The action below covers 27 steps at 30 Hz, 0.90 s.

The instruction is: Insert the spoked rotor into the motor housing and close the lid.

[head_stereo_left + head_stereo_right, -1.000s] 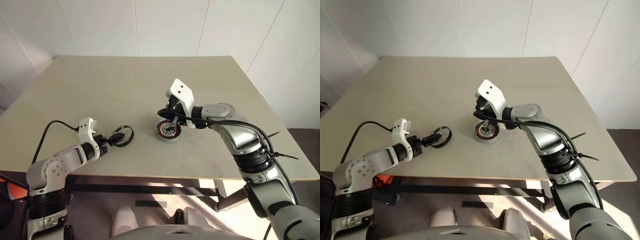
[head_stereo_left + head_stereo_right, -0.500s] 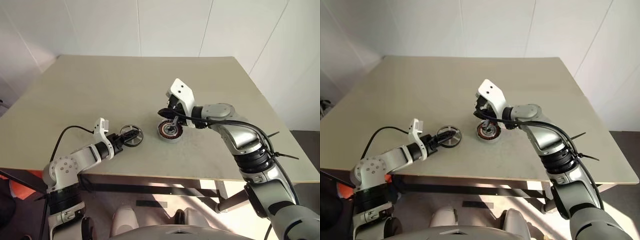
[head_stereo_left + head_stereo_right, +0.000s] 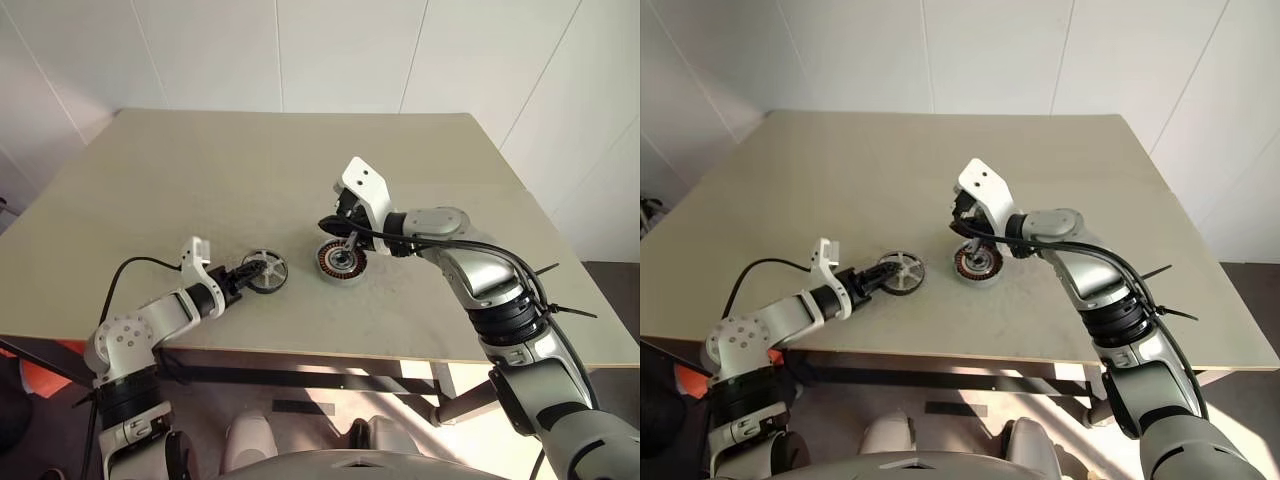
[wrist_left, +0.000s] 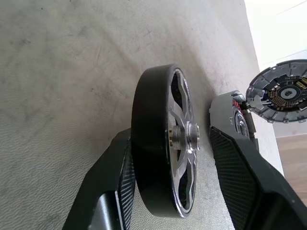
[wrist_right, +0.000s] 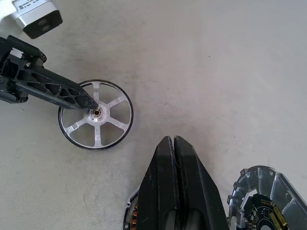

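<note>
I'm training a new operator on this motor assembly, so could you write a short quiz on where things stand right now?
1. True or false: the spoked rotor already sits in the motor housing.
2. Which arm's fingers have the rotor between them? A) left B) right C) neither
3. Fill in: the fingers of the right gripper, above the housing, are ___.

Key:
1. False. The rotor is on the table, apart from the housing.
2. A. The left gripper straddles it.
3. Shut.
</note>
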Motion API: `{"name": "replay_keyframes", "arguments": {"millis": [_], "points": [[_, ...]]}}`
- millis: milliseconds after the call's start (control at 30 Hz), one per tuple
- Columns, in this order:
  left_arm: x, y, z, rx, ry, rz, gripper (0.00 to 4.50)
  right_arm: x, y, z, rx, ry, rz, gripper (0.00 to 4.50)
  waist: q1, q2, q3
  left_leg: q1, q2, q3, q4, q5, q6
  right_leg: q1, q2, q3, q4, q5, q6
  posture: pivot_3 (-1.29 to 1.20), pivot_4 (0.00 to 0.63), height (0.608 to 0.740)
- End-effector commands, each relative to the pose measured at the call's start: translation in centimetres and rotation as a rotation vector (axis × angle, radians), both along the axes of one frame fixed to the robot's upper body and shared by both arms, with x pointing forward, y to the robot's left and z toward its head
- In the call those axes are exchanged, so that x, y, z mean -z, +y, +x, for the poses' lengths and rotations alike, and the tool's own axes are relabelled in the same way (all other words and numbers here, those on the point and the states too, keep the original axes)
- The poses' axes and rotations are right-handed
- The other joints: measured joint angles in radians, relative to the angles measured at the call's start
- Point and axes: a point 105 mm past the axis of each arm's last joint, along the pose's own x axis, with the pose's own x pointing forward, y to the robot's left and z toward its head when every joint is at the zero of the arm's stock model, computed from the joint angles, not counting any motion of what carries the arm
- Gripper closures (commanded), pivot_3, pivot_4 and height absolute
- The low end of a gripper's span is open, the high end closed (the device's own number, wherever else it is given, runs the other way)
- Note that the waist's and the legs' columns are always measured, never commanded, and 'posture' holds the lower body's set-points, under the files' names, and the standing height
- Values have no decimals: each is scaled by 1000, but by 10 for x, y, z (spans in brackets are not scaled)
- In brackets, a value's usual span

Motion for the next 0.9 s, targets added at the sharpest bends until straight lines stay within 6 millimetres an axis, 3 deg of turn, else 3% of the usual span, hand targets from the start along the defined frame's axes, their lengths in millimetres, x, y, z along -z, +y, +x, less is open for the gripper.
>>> {"name": "replay_keyframes", "arguments": {"millis": [33,67,167,333,567,767,900], "points": [[-8,-1,3,-1,-41,-21,1874,-19,2,4,-7,-70,20,4500,0,0,0,0,0,0,0,0,0,0,0,0,0,0,0,0,0,740],[-8,-1,4,-2,-42,-23,1874,-19,2,4,-6,-71,19,4500,0,0,0,0,0,0,0,0,0,0,0,0,0,0,0,0,0,740],[-10,0,5,-12,-55,-43,2470,-21,0,7,7,-77,19,4500,0,0,0,0,0,0,0,0,0,0,0,0,0,0,0,0,0,740],[-11,1,5,-2,-60,-46,3958,-25,-2,9,17,-88,21,4500,0,-1,0,1,0,0,0,0,0,1,0,0,0,0,0,0,0,740],[-37,-10,8,34,-151,-150,3958,-32,-4,11,25,-116,20,4500,0,-1,0,1,0,0,0,0,0,1,0,0,0,0,0,0,0,740],[-72,-24,15,60,-218,-439,3958,-30,-5,11,31,-117,8,4500,2,-1,0,0,0,0,0,0,0,1,0,0,0,0,0,0,0,740],[-64,-50,17,137,-127,-496,3958,-31,-6,12,34,-121,4,4500,3,-1,0,0,0,0,0,0,0,1,0,0,0,0,0,0,0,740]]}}
